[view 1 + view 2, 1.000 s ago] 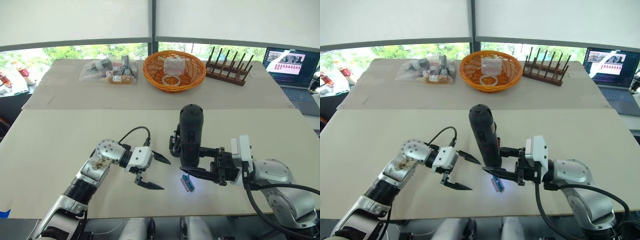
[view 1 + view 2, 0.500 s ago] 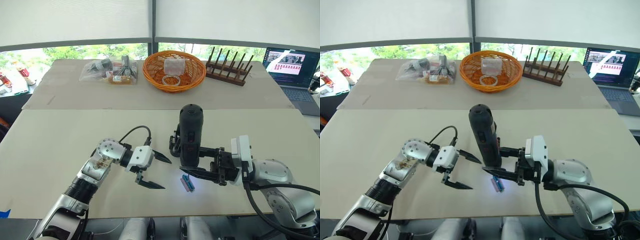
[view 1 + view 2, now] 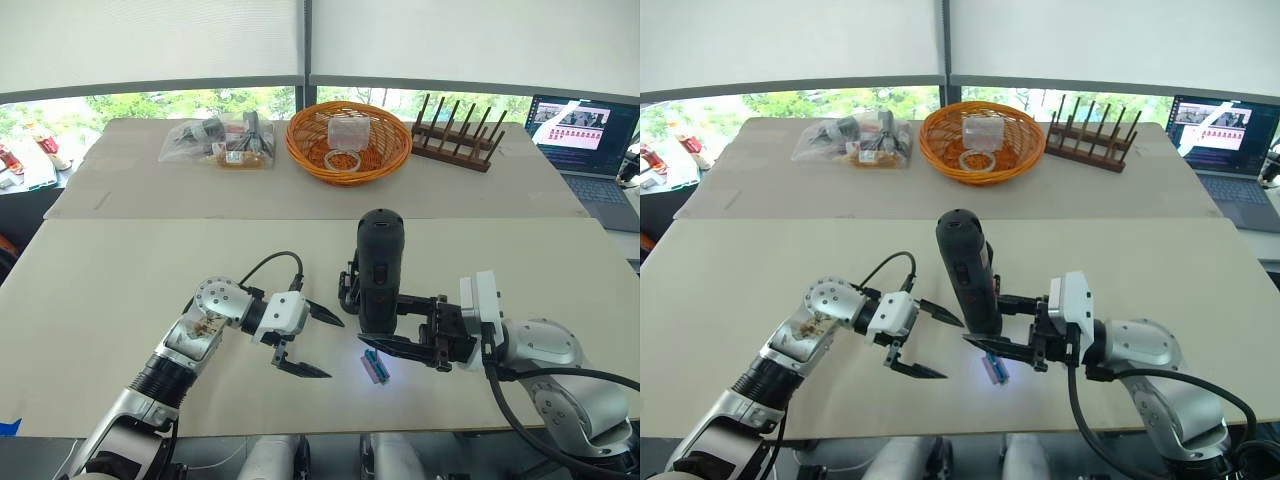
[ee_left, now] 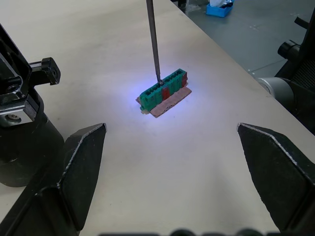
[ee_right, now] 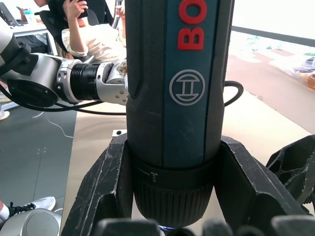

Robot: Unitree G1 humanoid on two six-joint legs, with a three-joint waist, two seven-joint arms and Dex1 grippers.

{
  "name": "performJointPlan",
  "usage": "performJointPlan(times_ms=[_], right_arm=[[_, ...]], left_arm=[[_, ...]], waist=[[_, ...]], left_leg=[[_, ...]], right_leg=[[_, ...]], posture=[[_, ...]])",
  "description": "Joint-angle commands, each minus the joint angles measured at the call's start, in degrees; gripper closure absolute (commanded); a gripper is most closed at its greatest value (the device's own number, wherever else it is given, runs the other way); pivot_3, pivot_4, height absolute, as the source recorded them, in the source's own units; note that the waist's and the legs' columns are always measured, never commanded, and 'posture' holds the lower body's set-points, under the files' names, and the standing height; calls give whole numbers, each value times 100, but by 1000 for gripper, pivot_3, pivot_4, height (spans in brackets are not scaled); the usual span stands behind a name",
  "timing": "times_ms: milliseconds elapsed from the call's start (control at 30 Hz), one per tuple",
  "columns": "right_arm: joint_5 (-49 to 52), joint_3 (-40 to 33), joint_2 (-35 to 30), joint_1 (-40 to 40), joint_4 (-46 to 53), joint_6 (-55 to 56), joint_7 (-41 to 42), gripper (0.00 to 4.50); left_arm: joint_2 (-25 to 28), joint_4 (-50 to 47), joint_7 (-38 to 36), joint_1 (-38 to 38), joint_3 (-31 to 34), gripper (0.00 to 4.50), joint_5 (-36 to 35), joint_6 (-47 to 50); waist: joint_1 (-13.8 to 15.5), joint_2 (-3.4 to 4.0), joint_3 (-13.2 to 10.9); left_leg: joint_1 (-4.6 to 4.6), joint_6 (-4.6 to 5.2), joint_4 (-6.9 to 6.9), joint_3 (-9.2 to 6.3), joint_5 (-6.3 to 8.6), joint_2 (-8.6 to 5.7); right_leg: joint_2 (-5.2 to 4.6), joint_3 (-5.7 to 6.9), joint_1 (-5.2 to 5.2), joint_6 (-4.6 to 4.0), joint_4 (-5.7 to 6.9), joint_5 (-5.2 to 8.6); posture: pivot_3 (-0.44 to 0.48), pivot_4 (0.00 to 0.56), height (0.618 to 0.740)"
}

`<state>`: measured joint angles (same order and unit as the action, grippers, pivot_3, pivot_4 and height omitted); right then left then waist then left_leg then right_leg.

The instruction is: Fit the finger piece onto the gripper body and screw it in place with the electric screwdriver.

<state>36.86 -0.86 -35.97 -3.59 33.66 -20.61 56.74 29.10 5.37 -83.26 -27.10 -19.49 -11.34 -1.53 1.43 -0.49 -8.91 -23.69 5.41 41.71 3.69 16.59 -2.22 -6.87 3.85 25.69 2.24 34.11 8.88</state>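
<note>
The right pincer (image 3: 400, 325) is clamped on the electric screwdriver (image 3: 378, 270), holding it upright over the desk (image 3: 120, 270) with the thin bit pointing down. The bit's tip touches a small green-and-brown block (image 4: 165, 93) lying flat on the desk in a patch of bluish light. The left pincer (image 3: 308, 342) hovers just beside the block with its two black fingers (image 4: 81, 162) spread wide apart and nothing between them. The gripper body stands on the desk right behind the screwdriver, partly hidden by it. An orange basket (image 3: 348, 140) sits at the far side.
</note>
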Motion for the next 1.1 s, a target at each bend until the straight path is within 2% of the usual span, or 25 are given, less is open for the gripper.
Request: performJointPlan(times_ms=[33, 1100], right_arm=[[120, -105, -8, -57, 216, 130, -6, 2609], [72, -29, -33, -48, 158, 158, -13, 2609]], left_arm=[[-17, -64, 11, -115, -6, 0, -30, -101], [-47, 37, 47, -177, -12, 0, 0, -166]], waist=[[0, 0, 0], [8, 0, 0]], left_leg=[[0, 0, 0, 0, 0, 0], [44, 6, 0, -1, 5, 3]], right_leg=[[0, 0, 0, 0, 0, 0], [-2, -3, -43, 3, -5, 3]], posture=[[0, 150, 740], [0, 150, 740]])
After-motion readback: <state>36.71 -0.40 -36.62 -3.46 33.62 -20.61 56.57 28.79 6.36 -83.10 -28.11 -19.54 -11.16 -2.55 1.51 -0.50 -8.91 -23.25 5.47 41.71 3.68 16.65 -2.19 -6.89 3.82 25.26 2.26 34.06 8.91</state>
